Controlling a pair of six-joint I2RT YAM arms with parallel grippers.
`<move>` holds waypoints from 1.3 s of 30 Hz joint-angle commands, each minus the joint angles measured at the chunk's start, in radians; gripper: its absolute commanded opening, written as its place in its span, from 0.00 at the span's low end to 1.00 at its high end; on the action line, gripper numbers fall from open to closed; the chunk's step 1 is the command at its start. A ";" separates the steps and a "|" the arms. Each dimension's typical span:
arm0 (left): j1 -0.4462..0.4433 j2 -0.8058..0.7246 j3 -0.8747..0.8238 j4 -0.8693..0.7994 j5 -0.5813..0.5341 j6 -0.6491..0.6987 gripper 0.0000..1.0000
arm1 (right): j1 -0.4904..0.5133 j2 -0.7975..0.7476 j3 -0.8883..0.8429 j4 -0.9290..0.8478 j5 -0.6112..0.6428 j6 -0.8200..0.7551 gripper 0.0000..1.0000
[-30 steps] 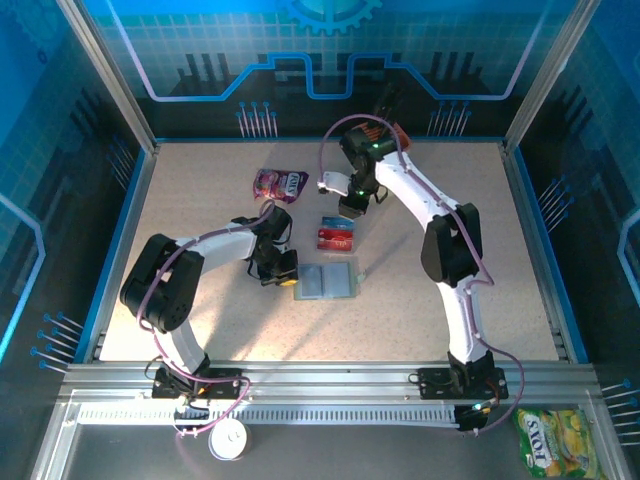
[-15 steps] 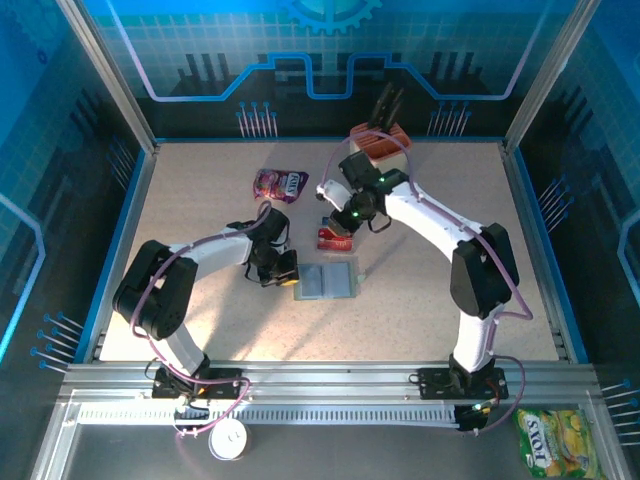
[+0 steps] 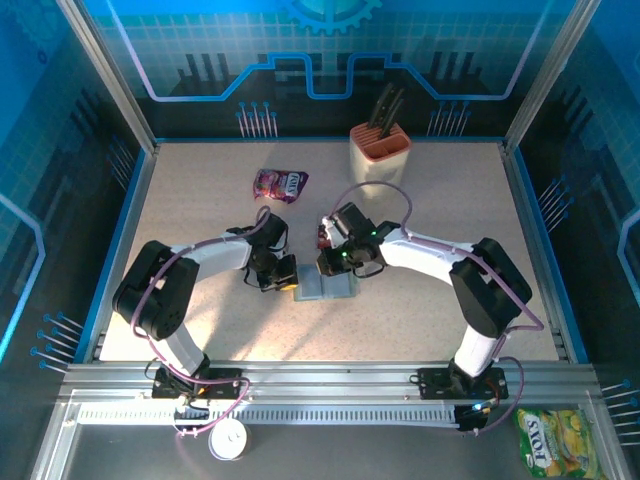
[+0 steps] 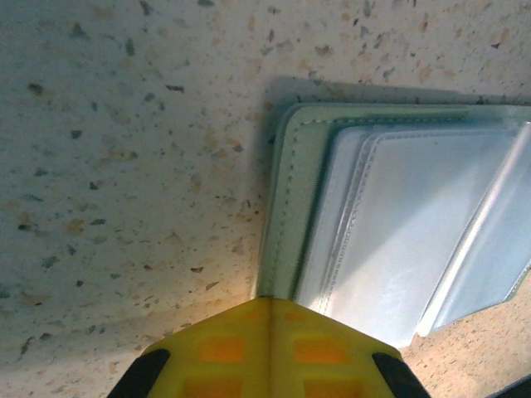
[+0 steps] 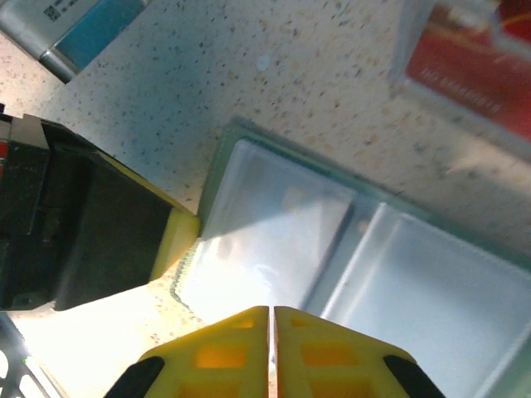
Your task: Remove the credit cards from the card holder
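The card holder (image 3: pixel 330 288) lies open on the table, a sage-green rim around grey-blue slots (image 4: pixel 406 224). My left gripper (image 4: pixel 270 303) is shut, and its yellow tip presses on the holder's left edge; from above the left gripper (image 3: pixel 288 277) is at the holder's left side. My right gripper (image 5: pixel 272 310) hovers low over the holder's inside (image 5: pixel 274 224), its fingers together but for a hairline gap, with nothing visible between them. Beyond the holder, two credit cards lie on the table: a red one (image 5: pixel 469 62) and a blue one (image 5: pixel 87 23). The right arm partly covers the red card (image 3: pixel 323 237).
A beige knife block (image 3: pixel 380 150) stands at the back. A purple snack pouch (image 3: pixel 280 183) lies at the back left of centre. Blue walls close in the table on three sides. A yellow candy bag (image 3: pixel 558 445) sits off the table at the front right.
My right arm swung from the back of the table down and forward to the card holder, and its jaws closed. The left gripper stayed on the holder's edge.
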 commanded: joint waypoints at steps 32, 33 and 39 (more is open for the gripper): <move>0.002 -0.009 -0.057 0.011 0.007 -0.016 0.00 | 0.012 0.149 -0.002 0.132 -0.223 0.251 0.25; 0.002 -0.007 -0.058 0.012 0.006 -0.016 0.00 | 0.012 0.156 -0.002 0.134 -0.230 0.252 0.25; 0.002 -0.006 -0.055 0.009 0.003 -0.015 0.00 | 0.013 0.168 0.005 0.095 -0.211 0.253 0.27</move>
